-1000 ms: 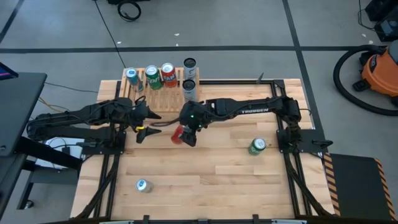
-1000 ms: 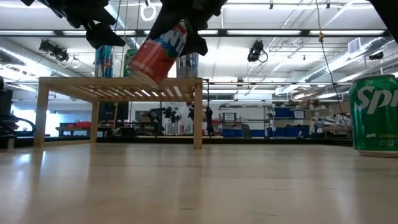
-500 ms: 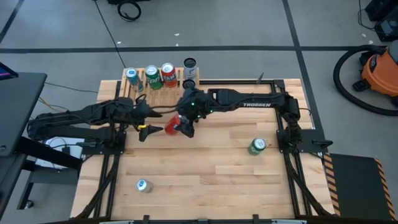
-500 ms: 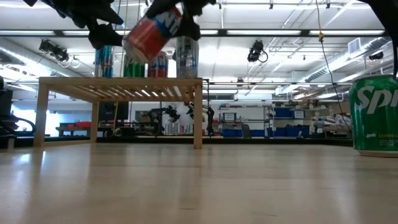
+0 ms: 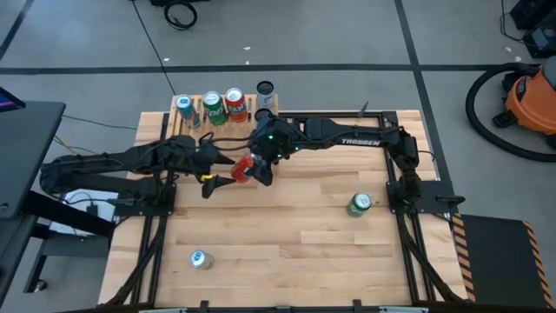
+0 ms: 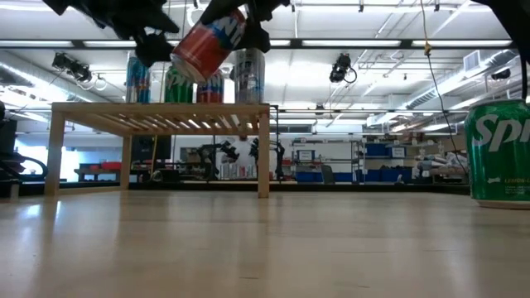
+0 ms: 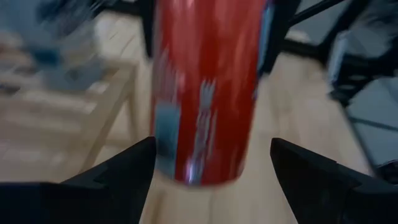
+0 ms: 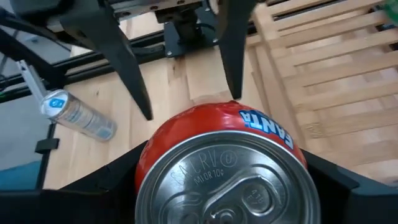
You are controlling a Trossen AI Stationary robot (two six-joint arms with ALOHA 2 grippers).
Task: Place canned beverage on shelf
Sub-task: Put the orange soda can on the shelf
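A red can (image 5: 244, 168) of smooth printed metal, cylindrical with a silver pull-tab lid, is held tilted in the air by the right gripper (image 5: 259, 169), whose dark fingers are clamped on its sides. It is carried above the table (image 5: 287, 235) just in front of the shelf's (image 5: 228, 135) near edge, higher than the shelf top as seen in the low view. The can's body fills the left wrist view (image 7: 208, 87), with white and blue lettering on the red.

The left gripper (image 5: 219, 169) is positioned just left of the can, its two dark tapered fingers spread apart and holding nothing; the can is seen between and beyond them, with no contact made out.

The shelf is a low rack of pale wood, built of thin parallel slats on short square legs, at the table's far left. Along its far edge are stood a blue can (image 5: 183, 108), a green can (image 5: 212, 108), a second red can (image 5: 234, 103) and a grey can (image 5: 265, 93), all upright. The slats nearer the arms are bare but for a second grey can.

Elsewhere on the light, plank-grained table, a green can (image 5: 359, 204) is stood upright at the right, and a slim pale-blue can (image 5: 200, 259) is seen near the front left. An orange vacuum (image 5: 532, 100) is on the floor at far right.
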